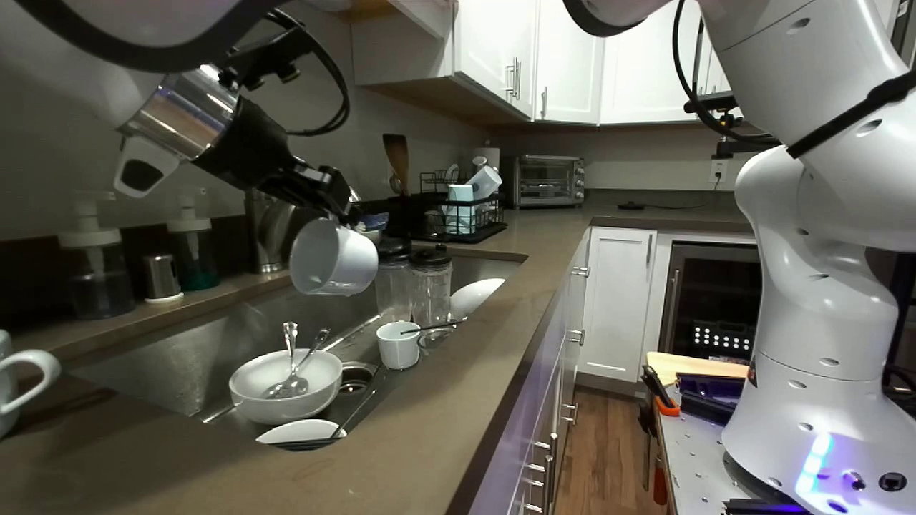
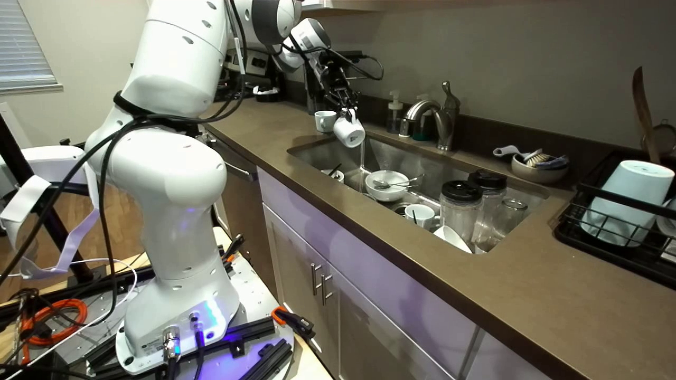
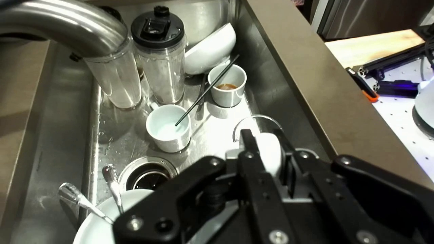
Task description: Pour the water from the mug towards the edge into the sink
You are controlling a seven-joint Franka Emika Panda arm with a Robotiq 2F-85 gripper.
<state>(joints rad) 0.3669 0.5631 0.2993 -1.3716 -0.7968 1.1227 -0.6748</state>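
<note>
My gripper (image 2: 346, 105) is shut on the handle of the white mug (image 2: 349, 132); the white handle (image 3: 271, 154) shows between the fingers in the wrist view. Over the near end of the steel sink (image 1: 179, 372), the mug (image 1: 343, 261) hangs below the gripper (image 1: 342, 214), tipped well to one side. Its mouth faces that exterior camera, and its base faces the opposite one. A thin stream of water (image 2: 362, 158) falls from it into the basin. Along the sink runs the countertop's front edge (image 1: 526, 357).
In the sink stand a white bowl (image 1: 286, 390) with spoons, a small white cup (image 1: 398, 345) and clear bottles (image 2: 459, 214) with black lids. The chrome faucet (image 2: 448, 126) rises behind the basin. Another white mug (image 1: 28, 379) stands on the counter. A dish rack (image 2: 567, 227) is farther along.
</note>
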